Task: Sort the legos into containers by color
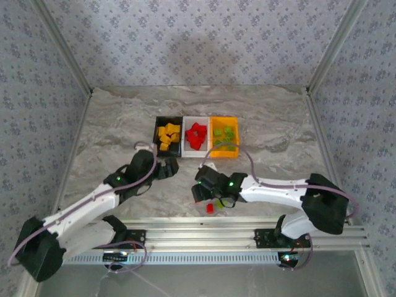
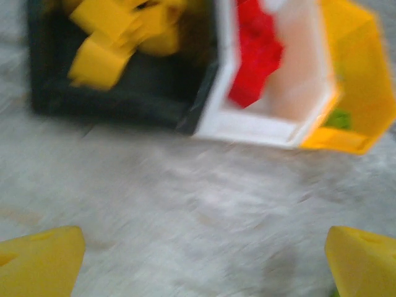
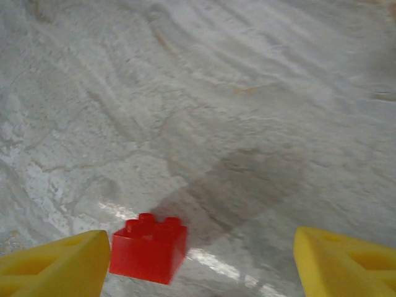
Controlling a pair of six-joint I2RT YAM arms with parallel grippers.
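Near the table's [image 3: 247, 93] front edge, 1 red lego [image 3: 148, 247] lies between the right gripper's [image 3: 201, 266] wide-apart fingers, hugging 1 side. Centre it first, drop, squeeze squarely, then off to the white container [image 2: 247, 127]. Left gripper [image 2: 204, 260] hovers empty, fingers apart.

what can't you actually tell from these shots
Green legos in the orange bin: count unclear, tiny in the top view, blurred and cut by the right edge in the left wrist view.
Yellow legos in the black bin: motion blur in the left wrist view merges them.
Red lego beside a finger of the right gripper: contact unclear in the right wrist view, the bottom edge crops the finger.
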